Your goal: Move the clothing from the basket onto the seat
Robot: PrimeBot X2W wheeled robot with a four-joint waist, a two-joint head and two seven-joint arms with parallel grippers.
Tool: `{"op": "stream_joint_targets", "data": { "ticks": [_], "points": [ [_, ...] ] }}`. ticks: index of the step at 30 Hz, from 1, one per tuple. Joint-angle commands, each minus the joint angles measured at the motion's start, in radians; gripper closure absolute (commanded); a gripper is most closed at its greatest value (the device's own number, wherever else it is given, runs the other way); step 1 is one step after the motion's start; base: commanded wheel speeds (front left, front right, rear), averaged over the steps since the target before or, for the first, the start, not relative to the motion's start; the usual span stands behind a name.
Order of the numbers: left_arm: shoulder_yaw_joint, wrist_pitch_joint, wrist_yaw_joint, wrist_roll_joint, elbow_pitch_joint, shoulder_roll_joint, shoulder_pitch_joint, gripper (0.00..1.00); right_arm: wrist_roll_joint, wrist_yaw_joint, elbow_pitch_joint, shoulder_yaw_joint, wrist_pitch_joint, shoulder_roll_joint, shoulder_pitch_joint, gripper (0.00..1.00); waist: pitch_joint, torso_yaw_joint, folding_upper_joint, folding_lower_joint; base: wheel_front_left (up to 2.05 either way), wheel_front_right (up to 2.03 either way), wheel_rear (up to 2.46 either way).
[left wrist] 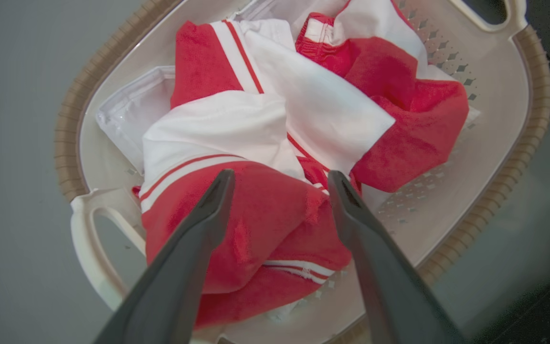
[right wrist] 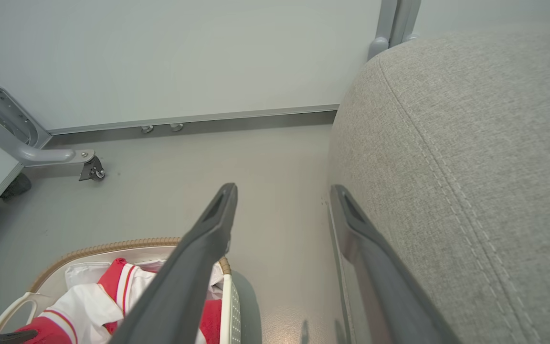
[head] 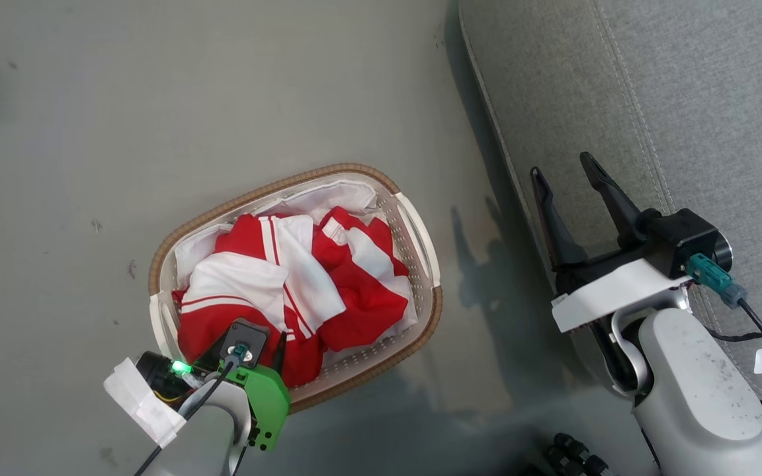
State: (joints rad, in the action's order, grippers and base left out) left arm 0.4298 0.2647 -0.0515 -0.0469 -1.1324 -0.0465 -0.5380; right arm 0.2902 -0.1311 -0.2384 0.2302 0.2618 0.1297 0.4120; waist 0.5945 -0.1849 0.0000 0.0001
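Seen along its own wrist, the left hand (left wrist: 280,176) is released. Its two long dark fingers are spread wide, with nothing gripped between them. The fingertips (left wrist: 225,179) are just over a red fold of the clothing (left wrist: 265,224), near one white handle of the basket (left wrist: 84,220). Whether they touch the fabric cannot be told. From the head camera, the left arm reaches in from the lower left and points steeply down into the basket's near end. A green bracket (head: 265,396) and a lit green lamp show on its wrist.

The clothing is a crumpled heap of red fabric with white panels and thin white stripes. All of it lies inside the basket, on top of a white liner (left wrist: 127,110). The oval basket, with its brown woven rim, stands on the grey floor (head: 222,99) just beside the seat (head: 685,99), not touching it.

The right hand (head: 561,164) is also released and empty, with its fingers well apart. The arm rises from the lower right with its pale forearm slanting forward. The fingers point away from the robot, over the seat's rounded, stitched edge. In its wrist view, one finger shows against the floor and the other against the seat's side. A wheeled metal frame (right wrist: 89,167) stands by the far wall.
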Motion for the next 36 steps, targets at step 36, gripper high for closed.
{"op": "stream_joint_targets", "data": {
  "ticks": [36],
  "points": [
    [0.189, -0.167, 0.097, 0.082, -0.158, -0.067, -0.310, 0.00, 0.028, 0.001, 0.039, 0.038, 0.004, -0.044, 0.118, 0.00, 0.311, -0.074, 0.0000, -0.0001, 0.00, 0.00, 0.00]
  ]
}}
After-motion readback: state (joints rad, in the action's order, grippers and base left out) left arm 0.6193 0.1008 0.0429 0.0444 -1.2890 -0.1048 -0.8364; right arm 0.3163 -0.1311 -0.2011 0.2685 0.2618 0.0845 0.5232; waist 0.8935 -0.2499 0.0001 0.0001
